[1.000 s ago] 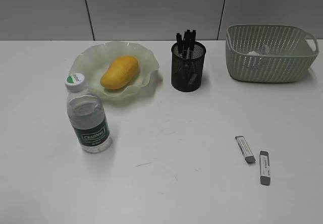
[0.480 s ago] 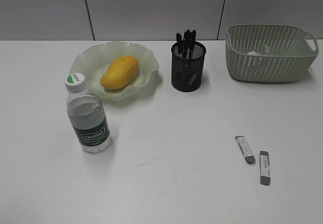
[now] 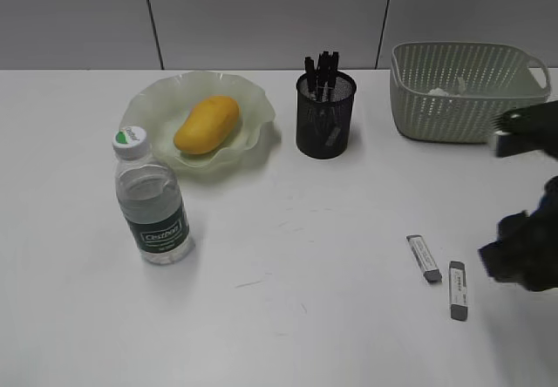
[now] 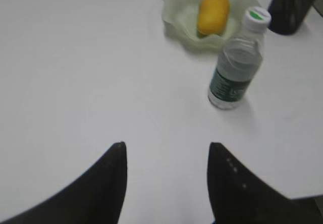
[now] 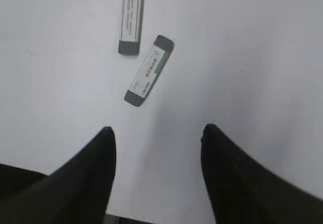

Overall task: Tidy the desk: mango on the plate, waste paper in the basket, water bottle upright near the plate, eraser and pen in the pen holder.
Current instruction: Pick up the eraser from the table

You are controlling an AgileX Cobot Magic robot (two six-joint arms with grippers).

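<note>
The right gripper (image 5: 156, 143) stands with its two dark fingers apart and nothing between them, poised over bare desk (image 3: 288, 317) and touching nothing; two erasers lie just ahead of its tips, the nearer eraser (image 5: 149, 70) angled and the farther eraser (image 5: 131, 17) almost end-on, close together but not touching. In the exterior view the right arm (image 3: 527, 247) enters at the right edge, beside those erasers (image 3: 424, 258). The left gripper (image 4: 166, 156) is likewise spread, empty, and clear of the tabletop's objects. The mango (image 3: 206, 125) lies on the plate (image 3: 148, 108). The water bottle (image 3: 153, 200) stands upright, capped, just in front of the plate. The pen holder (image 3: 324, 117) stands to the right of the plate with dark pens (image 3: 321, 71) upright in it. The basket (image 3: 462, 95) sits at the far right rear, with pale waste paper (image 3: 438, 92) visible inside through its wall.
</note>
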